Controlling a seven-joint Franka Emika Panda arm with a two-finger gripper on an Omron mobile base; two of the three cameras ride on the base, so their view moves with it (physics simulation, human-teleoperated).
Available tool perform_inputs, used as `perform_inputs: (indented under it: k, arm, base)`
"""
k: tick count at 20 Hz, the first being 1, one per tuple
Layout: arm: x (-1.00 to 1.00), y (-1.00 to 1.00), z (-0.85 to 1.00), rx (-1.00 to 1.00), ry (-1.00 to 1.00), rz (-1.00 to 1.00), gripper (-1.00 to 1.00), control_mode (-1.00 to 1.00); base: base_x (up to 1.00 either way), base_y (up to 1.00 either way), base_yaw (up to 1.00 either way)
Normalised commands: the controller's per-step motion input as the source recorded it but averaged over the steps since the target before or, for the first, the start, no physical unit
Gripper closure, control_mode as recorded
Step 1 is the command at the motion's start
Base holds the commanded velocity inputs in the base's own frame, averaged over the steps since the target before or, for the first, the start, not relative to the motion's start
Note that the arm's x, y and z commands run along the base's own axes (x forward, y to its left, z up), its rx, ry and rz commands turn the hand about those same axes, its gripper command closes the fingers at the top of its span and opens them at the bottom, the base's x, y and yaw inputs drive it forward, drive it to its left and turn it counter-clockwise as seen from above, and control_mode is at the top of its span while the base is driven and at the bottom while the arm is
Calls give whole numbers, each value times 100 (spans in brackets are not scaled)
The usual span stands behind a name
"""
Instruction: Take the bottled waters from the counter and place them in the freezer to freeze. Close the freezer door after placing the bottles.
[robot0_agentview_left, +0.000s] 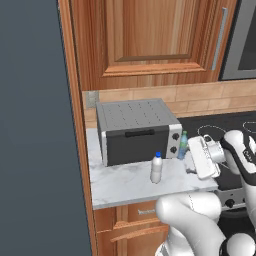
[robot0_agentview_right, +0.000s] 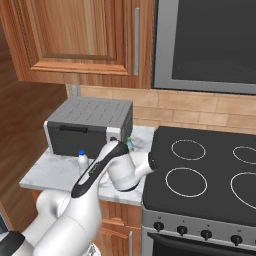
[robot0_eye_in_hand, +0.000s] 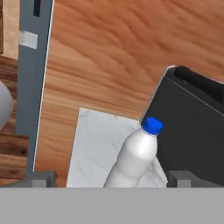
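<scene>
The clear-whitish bottled water with a blue cap (robot0_agentview_left: 156, 169) (robot0_agentview_right: 82, 161) stands upright on the marbled counter (robot0_agentview_left: 125, 187), in front of the toaster oven. The blue-tinted one with a green cap (robot0_agentview_left: 183, 144) (robot0_agentview_right: 129, 144) stands at the oven's right corner. My gripper (robot0_agentview_left: 192, 164) hovers open just right of the blue-capped bottle, a short gap away. In the hand view the blue-capped bottle (robot0_eye_in_hand: 136, 155) rises between the two fingertips of the gripper (robot0_eye_in_hand: 110, 178), untouched. The tall slate-grey freezer (robot0_agentview_left: 35, 125) fills the left; its front panel edge (robot0_eye_in_hand: 35, 87) shows in the hand view.
A grey toaster oven (robot0_agentview_left: 137, 131) (robot0_agentview_right: 87, 127) takes up the back of the counter. The black stovetop (robot0_agentview_right: 200, 175) lies to the right, a dark microwave (robot0_agentview_right: 210, 45) above it. Wooden cabinets (robot0_agentview_left: 150, 40) hang over the counter.
</scene>
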Motion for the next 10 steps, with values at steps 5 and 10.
perform_inputs:
  k: [5, 10]
  arm:
    - [0, 1, -46, 17, 0, 0, -100, -100]
    - [15, 2, -26, 15, 0, 0, -100, -100]
  base:
    - [0, 0, 0]
    - [0, 0, 0]
